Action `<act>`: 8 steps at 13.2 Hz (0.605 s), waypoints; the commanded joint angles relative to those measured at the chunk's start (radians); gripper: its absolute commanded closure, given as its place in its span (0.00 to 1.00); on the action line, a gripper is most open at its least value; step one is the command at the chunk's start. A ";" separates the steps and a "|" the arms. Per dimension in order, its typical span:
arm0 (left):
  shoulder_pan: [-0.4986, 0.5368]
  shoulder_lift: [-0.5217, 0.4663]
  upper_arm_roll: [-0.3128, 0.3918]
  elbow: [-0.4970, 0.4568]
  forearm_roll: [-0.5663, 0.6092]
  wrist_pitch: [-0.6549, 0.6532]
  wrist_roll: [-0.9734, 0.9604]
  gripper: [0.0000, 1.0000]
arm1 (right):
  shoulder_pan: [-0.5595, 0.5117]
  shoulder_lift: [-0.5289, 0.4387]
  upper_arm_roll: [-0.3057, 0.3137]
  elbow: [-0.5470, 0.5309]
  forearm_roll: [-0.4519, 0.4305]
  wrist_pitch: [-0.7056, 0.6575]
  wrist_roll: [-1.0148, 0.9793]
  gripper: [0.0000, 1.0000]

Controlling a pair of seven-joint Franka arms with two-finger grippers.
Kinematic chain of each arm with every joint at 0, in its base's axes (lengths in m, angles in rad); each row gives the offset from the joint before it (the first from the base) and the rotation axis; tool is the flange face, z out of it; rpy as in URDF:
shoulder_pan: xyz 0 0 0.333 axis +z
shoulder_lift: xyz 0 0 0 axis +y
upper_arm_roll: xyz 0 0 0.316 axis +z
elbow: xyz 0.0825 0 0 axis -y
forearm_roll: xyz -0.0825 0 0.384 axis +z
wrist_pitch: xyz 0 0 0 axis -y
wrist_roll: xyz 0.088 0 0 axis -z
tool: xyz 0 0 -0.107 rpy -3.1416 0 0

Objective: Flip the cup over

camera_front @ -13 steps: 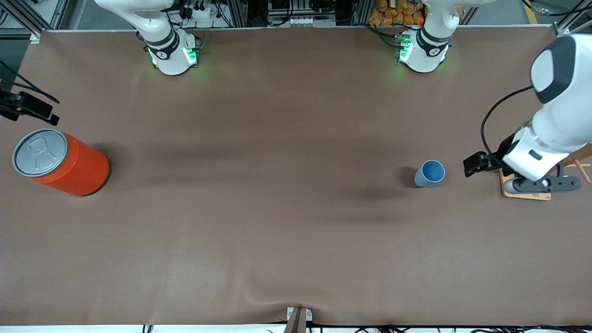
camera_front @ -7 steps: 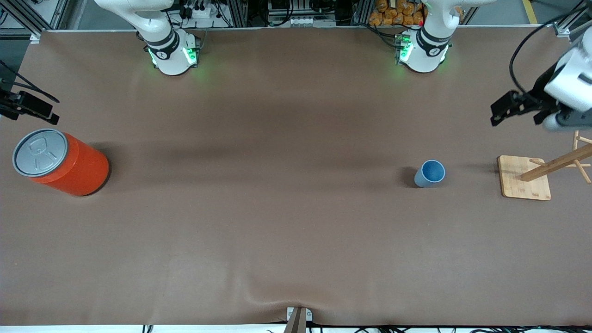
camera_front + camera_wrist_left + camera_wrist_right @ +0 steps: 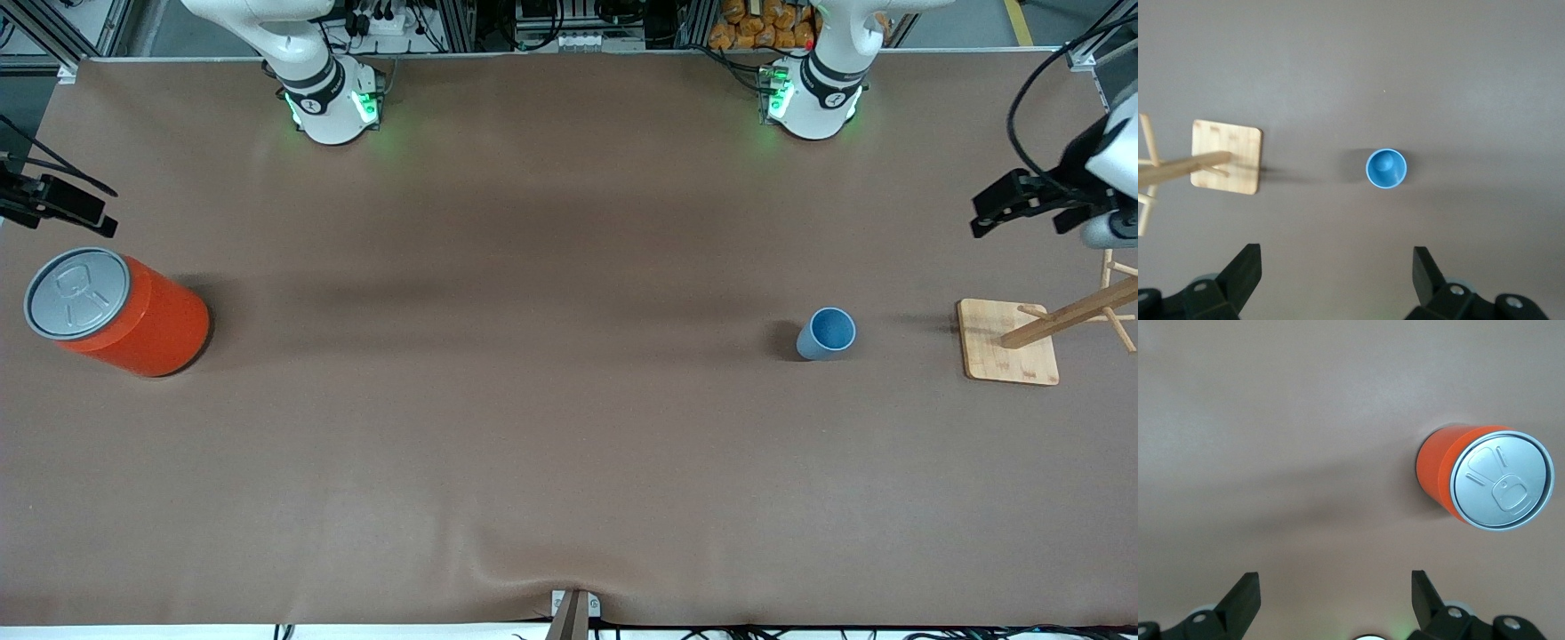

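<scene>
The cup [image 3: 826, 333] [image 3: 1386, 169] stands upright, mouth up, on the brown surface [image 3: 551, 400], toward the left arm's end and about midway between the bases and the front camera. Nothing touches it. Just beside it, closer to that end, sits a wooden stand [image 3: 1008, 353] [image 3: 1226, 157] with a square base and a slanted peg stick. The left gripper [image 3: 1093, 227] [image 3: 1337, 280] hangs up in the air at the table's edge, over the surface near the stand, and its fingers [image 3: 1245, 270] are spread wide with nothing between them. At the right arm's end, well apart from the cup, an orange can [image 3: 116, 311] [image 3: 1485, 480] stands with its grey pull-tab top up. The right gripper [image 3: 1335, 600] waits over the surface near the can, fingers [image 3: 1243, 595] also spread apart, holding nothing.
</scene>
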 commanded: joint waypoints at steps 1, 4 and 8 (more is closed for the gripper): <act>-0.016 -0.003 0.058 0.032 -0.013 -0.012 0.062 0.00 | -0.013 0.009 0.010 0.024 0.002 -0.021 0.009 0.00; -0.021 -0.002 0.056 0.029 -0.053 -0.039 0.075 0.00 | -0.013 0.011 0.010 0.024 0.002 -0.022 0.009 0.00; -0.021 -0.003 0.053 0.035 -0.041 -0.045 0.013 0.00 | -0.010 0.011 0.010 0.024 0.003 -0.024 0.009 0.00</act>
